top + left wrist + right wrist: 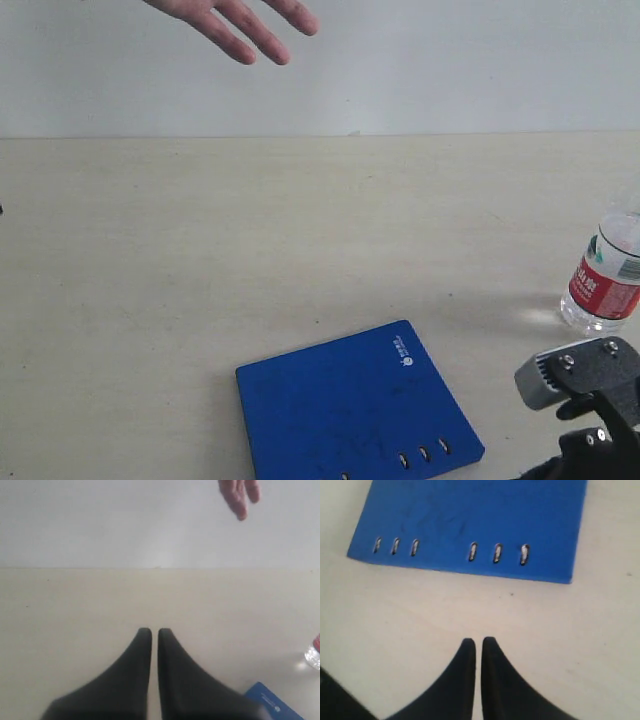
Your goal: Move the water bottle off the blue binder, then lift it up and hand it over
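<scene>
1. A pale surface (200, 250) carries two things; the blue binder (355, 410) lies flat near the front edge, with nothing on top of it.
2. The water bottle (605, 285) stands upright on the surface at the far right, apart from the binder; the step of moving it off the binder looks done.
3. The right pincer (478, 642) is closed to a thin slit and holds nothing; the binder's slotted spine edge lies just ahead of it, running crosswise to its tips.
4. The left pincer (154, 631) is likewise closed and empty, over bare surface; binder and bottle lie toward the other arm's side.
5. The right arm (585, 380) is the nearer to both things; the bottle rises just beyond it, long axis vertical.
6. A person's hand (240, 20) hangs open at the back left; lifting and handing over are not yet done.
</scene>
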